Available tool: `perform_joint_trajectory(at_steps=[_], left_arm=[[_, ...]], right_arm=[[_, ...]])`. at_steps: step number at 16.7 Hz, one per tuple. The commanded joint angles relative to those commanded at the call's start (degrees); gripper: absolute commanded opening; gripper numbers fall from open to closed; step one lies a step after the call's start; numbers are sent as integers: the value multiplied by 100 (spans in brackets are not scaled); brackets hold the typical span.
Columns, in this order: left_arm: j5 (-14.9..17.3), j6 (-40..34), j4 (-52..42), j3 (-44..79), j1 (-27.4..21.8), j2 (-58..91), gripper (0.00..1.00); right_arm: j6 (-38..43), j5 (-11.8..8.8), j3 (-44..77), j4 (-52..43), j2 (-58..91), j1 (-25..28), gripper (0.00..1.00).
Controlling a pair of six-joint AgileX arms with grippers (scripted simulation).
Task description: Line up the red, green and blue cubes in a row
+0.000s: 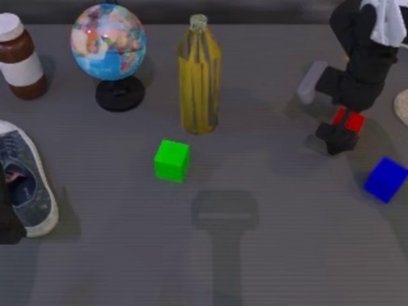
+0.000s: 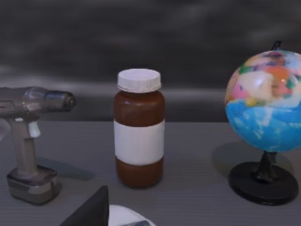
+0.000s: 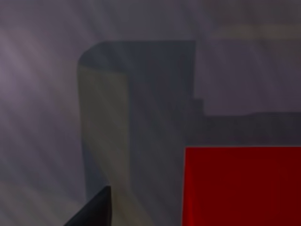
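Where the right gripper [image 1: 345,126] hangs at the table's [image 1: 274,255] far right, its fingers are open at the red cube [image 1: 348,119], red showing on both sides of the dark fingers; the right wrist view is filled low down by a flat red face [image 3: 242,186]. The blue cube [image 1: 386,179] lies just near-right of it, the green cube [image 1: 171,160] well to the left, near the middle, just in front of the yellow bottle [image 1: 199,76]. All three look light, rigid and matte, so unlikely to slip or crush; flat opposite faces, taken square at mid-height, seem the best hold. The left arm is parked at the left edge by the shoe [image 1: 27,185], a dark fingertip showing low in its wrist view.
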Motion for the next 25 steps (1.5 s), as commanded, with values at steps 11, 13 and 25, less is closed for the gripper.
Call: perform_joint_trajectory(at_steps=[11, 13, 25], left_arm=[[0, 0, 0, 0, 0, 0, 100], [0, 0, 0, 0, 0, 0, 100], [0, 0, 0, 0, 0, 0, 100]], right_arm=[[0, 0, 0, 0, 0, 0, 17], [0, 0, 0, 0, 0, 0, 2], [60, -67, 220, -351, -224, 12, 0]])
